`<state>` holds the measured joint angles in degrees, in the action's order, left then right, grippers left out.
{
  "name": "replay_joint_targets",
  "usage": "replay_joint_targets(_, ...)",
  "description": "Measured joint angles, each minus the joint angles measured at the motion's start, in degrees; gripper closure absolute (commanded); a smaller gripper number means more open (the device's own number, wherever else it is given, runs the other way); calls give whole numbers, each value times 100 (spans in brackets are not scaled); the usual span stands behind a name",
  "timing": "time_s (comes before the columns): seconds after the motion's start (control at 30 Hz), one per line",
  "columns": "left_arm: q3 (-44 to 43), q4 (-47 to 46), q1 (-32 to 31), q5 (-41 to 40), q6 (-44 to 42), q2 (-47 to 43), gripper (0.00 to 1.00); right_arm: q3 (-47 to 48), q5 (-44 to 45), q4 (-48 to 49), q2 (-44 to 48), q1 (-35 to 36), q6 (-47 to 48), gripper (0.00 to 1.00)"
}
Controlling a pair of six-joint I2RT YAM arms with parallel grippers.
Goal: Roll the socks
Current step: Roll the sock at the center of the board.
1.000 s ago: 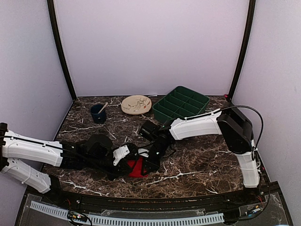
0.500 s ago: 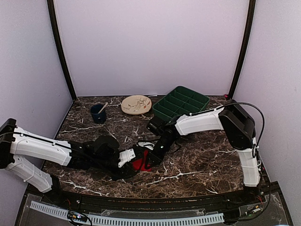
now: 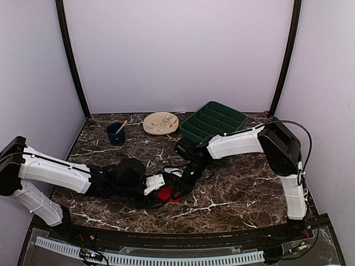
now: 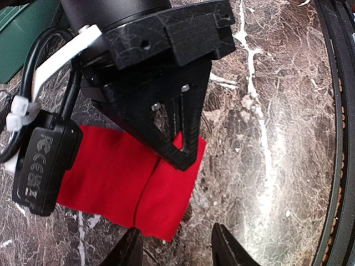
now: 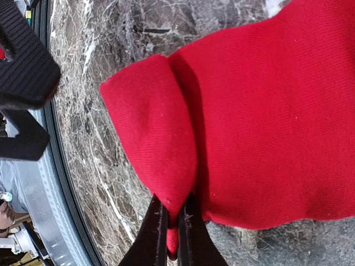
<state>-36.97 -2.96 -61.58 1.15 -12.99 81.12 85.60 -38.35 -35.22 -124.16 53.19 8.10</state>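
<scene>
From above, the red socks (image 3: pixel 164 193) lie on the near middle of the marble table (image 3: pixel 238 188), where the left gripper (image 3: pixel 161 183) and right gripper (image 3: pixel 178 187) meet over them; a blue cup (image 3: pixel 115 133), a plate (image 3: pixel 161 122) and a green tray (image 3: pixel 213 122) stand at the far edge. In the left wrist view the left gripper (image 4: pixel 177 250) has its jaws apart, gripping nothing, just beside a corner of the socks (image 4: pixel 111 177), while the right gripper (image 4: pixel 182 157) touches their fold. In the right wrist view the right gripper (image 5: pixel 173 237) is closed, pinching a folded lip of the socks (image 5: pixel 266 127)
</scene>
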Motion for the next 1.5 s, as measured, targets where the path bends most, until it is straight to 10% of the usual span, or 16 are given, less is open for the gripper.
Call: replay_joint_targets(1.5, -472, 142, 461, 973, -160, 1119, 72, 184, -127, -365, -90, 33, 260, 97)
